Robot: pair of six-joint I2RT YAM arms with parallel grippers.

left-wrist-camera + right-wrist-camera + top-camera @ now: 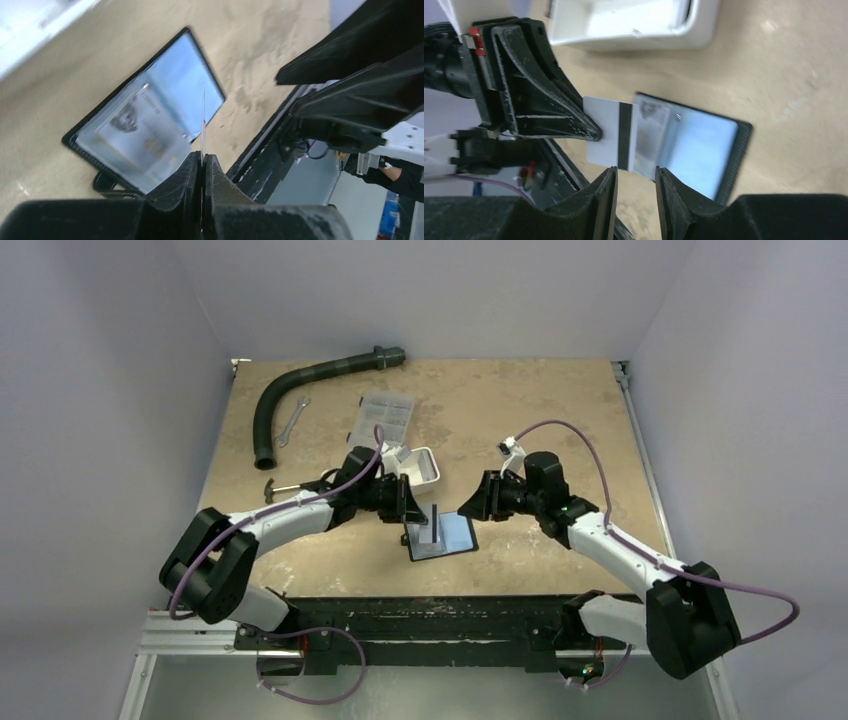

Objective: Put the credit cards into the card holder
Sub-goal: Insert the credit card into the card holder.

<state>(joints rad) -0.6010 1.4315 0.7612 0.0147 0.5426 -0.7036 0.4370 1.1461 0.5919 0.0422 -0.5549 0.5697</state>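
The card holder [445,537] lies open on the table, black-edged with a pale blue inside. In the left wrist view the card holder [150,112] has a card with a face picture [137,135] in its near pocket. My left gripper [418,517] is shut on a credit card [434,522] and holds it on edge over the holder's left half. That card shows edge-on in the left wrist view [202,122], and white with a black stripe in the right wrist view [610,135]. My right gripper [472,504] is open and empty just right of the holder [696,147].
A white tray [425,468] stands just behind the left gripper. A clear plastic box [383,415], a wrench [292,421] and a black hose [300,390] lie at the back left. A small tool [278,487] lies by the left arm. The table's front edge is close below the holder.
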